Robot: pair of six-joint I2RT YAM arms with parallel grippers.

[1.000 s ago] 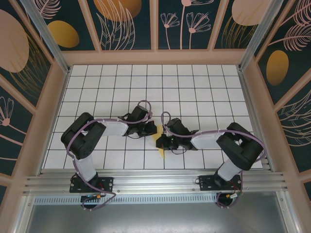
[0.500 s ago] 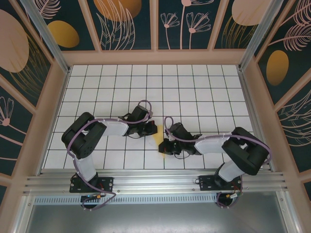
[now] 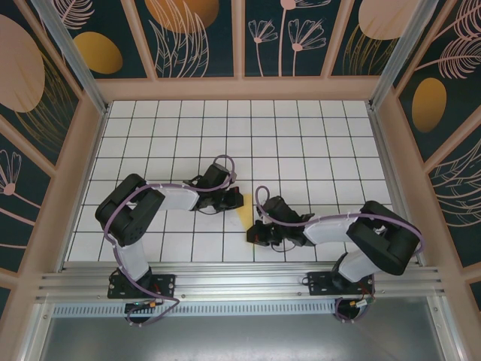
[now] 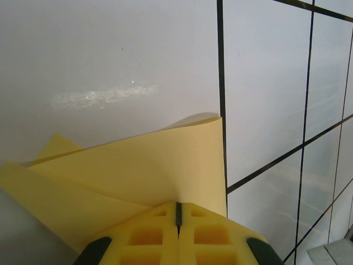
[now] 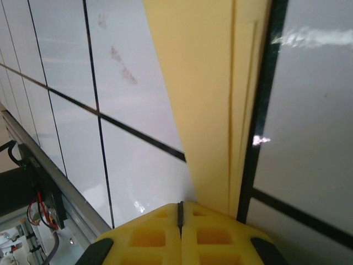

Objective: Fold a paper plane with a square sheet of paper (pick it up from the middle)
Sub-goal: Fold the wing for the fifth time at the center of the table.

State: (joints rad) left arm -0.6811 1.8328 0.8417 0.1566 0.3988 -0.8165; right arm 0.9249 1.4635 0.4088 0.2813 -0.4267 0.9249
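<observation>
Roughly at the middle of the tiled table, a little toward the near edge, we find the paper plane, a slim folded strip of yellow paper between the 2 arms. Its long axis runs from far to near, leaning slightly to the right as it comes toward the bases. At the far end sits the left gripper. In its wrist view the yellow fingers are pressed together with no gap, and the folded layers fan out straight from the line where they meet, one flap lifting off the tile, so we judge this end to be pinched. At the near end sits the right gripper, its fingers also fully closed. From its wrist view the strip lies flat along a black grid line and runs away from the fingertips, with a crease down its length. We cannot tell whether those fingers clamp the tip or only press on it. What the coming move turns on, in our judgement, is that the plane lies directly ahead of both grippers, stretched between them, so neither arm is nearer. Any stroke along the crease should follow that far-to-near axis while the other end stays anchored.
</observation>
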